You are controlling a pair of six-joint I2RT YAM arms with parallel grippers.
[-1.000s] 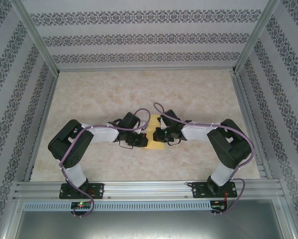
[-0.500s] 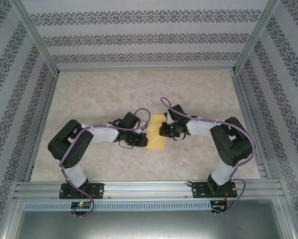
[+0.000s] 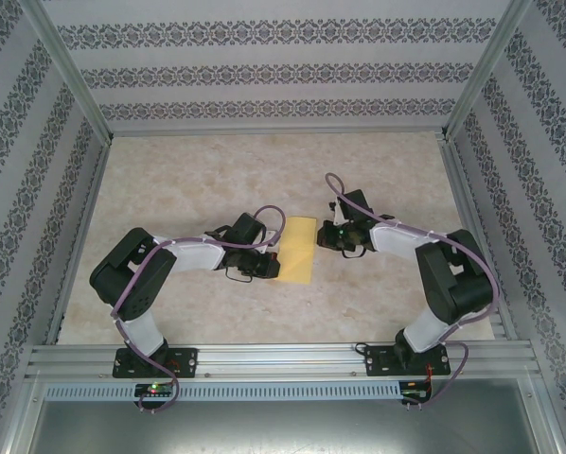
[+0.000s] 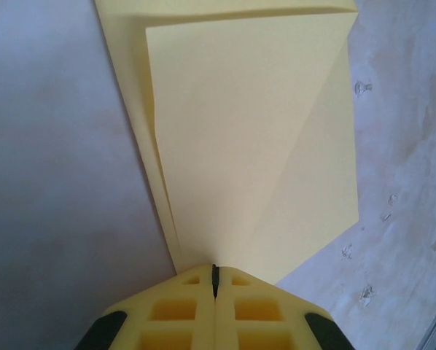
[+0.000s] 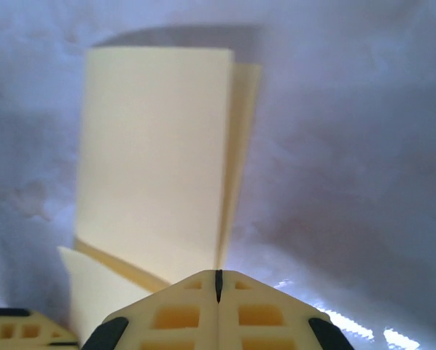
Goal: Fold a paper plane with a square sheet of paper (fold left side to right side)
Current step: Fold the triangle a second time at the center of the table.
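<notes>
Our right pincer (image 3: 325,236) has drawn back rightward, clenched and empty; our left pincer (image 3: 272,266), clenched, touches the square sheet of paper (image 3: 299,251), already folded narrow on the bench (image 3: 188,180). Plane creases, we judge, remain.

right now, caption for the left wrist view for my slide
Shut left hand at the near tip of the folded yellow paper.

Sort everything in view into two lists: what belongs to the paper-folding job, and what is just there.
Part of the job:
yellow sheet of paper, already folded narrower, lying flat
left gripper, shut, tip at the paper's left edge
right gripper, shut, off to the paper's right

Just surroundings:
table
patterned walls
metal frame
</notes>
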